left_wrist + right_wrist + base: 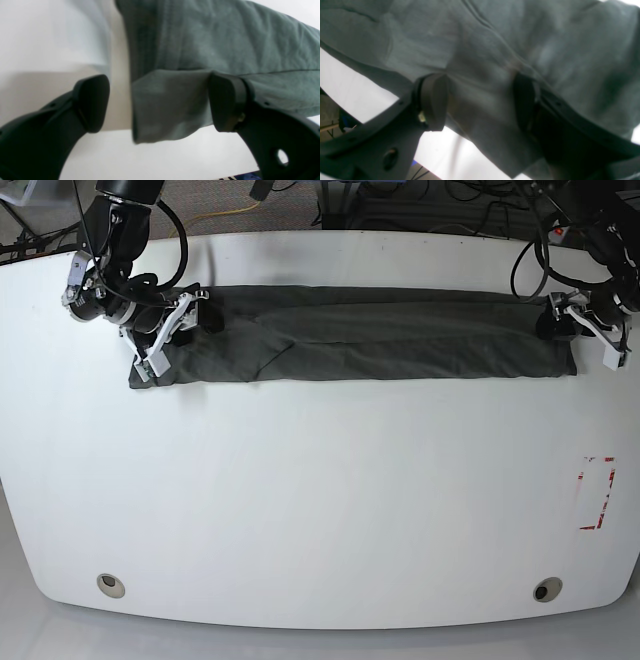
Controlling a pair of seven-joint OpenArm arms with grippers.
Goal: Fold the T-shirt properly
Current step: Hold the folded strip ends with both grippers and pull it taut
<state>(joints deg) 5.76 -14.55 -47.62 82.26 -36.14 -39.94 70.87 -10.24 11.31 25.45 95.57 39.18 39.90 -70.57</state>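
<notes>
T-shirt [380, 340] folded into a long strip near the far edge of the tabletop [320, 510].
Left tool [160, 102] spread wide at one end; right tool [480, 100] spread, with cloth between its jaws.

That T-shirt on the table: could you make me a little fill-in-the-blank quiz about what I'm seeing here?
1. The T-shirt lies folded into a long ___ across the white table.
2. The left gripper has its jaws ___.
3. Each gripper, including the right gripper, sits at one ___ of the shirt.

Missing words: strip; open; end
</notes>
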